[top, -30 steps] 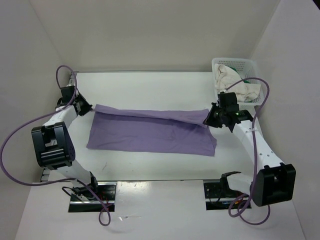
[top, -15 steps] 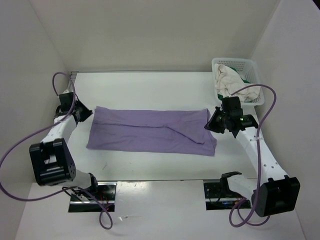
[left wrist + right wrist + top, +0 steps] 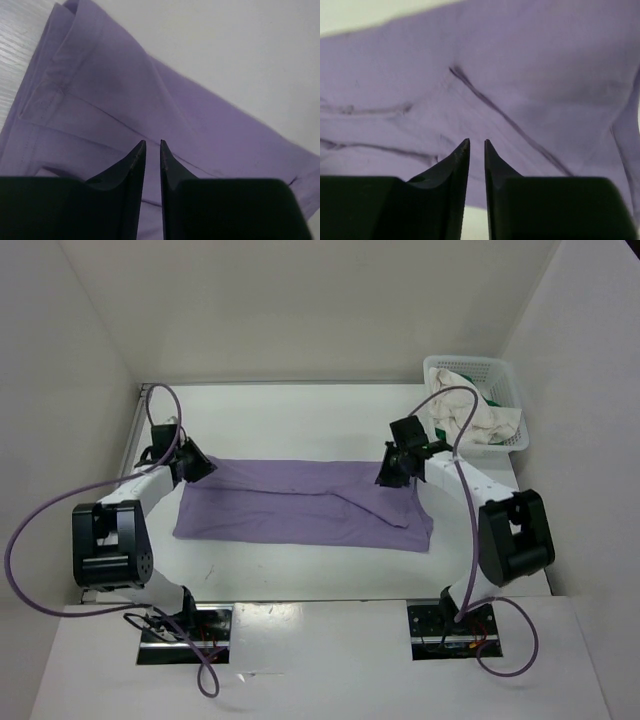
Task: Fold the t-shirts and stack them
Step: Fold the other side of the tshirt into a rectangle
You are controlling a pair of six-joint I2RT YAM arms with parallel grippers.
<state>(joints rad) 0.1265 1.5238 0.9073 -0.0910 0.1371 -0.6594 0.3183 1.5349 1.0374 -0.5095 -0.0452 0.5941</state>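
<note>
**Mia:** Where is the purple t-shirt [image 3: 300, 505]?

**Ben:** It lies flat on the white table [image 3: 300, 420], in the middle of the top view. It is a long strip that runs from left to right, with a fold line down its length.

**Mia:** And the two arms?

**Ben:** The left gripper [image 3: 200, 468] is at the strip's upper left corner. The right gripper [image 3: 388, 475] is at its upper right corner.

**Mia:** Are they holding the cloth?

**Ben:** No. In the left wrist view the two black fingers [image 3: 134, 167] stand a little apart. There is only a thin gap, with nothing in it, and the purple cloth shows behind it. The right wrist view is the same – the fingers [image 3: 457, 165] are a little apart and empty, with purple cloth filling most of the frame.

**Mia:** Do the tips touch the shirt?

**Ben:** No. They are several centimetres above it.

**Mia:** What about the other shirts?

**Ben:** They are in the white basket [image 3: 470, 365] at the upper right of the top view. The cream t-shirt [image 3: 480, 420] is bunched up and spills over the near rim. Only a small bit of the green t-shirt [image 3: 495, 399] peeks out beside it.
</note>
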